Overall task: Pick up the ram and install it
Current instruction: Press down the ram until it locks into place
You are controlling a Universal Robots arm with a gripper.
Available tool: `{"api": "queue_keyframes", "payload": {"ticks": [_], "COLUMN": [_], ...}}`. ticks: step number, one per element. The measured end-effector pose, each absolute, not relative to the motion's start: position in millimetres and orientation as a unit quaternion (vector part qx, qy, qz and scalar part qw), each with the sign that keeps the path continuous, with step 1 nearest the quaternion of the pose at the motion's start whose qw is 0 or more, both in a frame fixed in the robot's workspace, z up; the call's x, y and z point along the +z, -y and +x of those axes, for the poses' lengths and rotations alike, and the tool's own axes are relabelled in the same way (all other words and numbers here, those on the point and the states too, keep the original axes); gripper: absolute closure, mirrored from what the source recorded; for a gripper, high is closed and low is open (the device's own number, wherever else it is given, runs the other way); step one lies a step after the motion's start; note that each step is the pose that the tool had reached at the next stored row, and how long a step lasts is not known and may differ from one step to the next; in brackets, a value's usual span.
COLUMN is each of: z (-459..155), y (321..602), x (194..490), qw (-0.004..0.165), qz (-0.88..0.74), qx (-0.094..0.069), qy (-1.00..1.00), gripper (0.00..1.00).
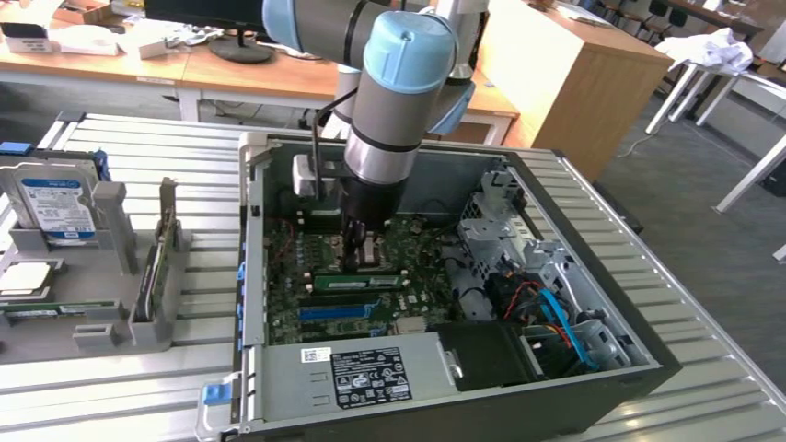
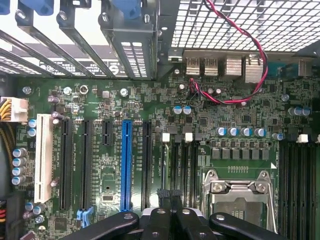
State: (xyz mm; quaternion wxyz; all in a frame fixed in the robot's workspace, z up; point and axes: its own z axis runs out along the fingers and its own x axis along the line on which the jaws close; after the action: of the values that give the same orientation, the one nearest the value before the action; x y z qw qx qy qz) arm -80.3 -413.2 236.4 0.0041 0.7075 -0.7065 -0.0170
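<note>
The ram (image 1: 356, 279), a green stick with a white label, stands on edge in a slot of the motherboard (image 1: 301, 318) inside the open computer case (image 1: 639, 354). My gripper (image 1: 361, 260) reaches straight down into the case and sits right over the stick's top edge. I cannot tell whether it touches. In the wrist view my gripper (image 2: 169, 194) is shut, its black fingers pressed together above the black memory slots (image 2: 178, 165) with white latches, and nothing shows between the fingers.
A grey fixture (image 1: 110, 318) at the exterior view's left holds a hard drive (image 1: 55, 207). Inside the case lie a blue slot (image 1: 331, 312), the power supply (image 1: 356, 373), a drive cage (image 1: 503, 230) and red and blue cables (image 1: 553, 308). The CPU socket (image 2: 237, 197) lies beside the memory slots.
</note>
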Motion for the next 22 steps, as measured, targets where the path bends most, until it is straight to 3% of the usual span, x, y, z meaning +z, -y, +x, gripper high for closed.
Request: {"api": "queue_keyframes", "payload": {"ticks": [22], "z": [-83.9], "y": [414.6], "x": [235.1], "qw": [0.004], "qz": [0.708], "qx": [-0.017], "qy": [0.706], "gripper": [0.89]}}
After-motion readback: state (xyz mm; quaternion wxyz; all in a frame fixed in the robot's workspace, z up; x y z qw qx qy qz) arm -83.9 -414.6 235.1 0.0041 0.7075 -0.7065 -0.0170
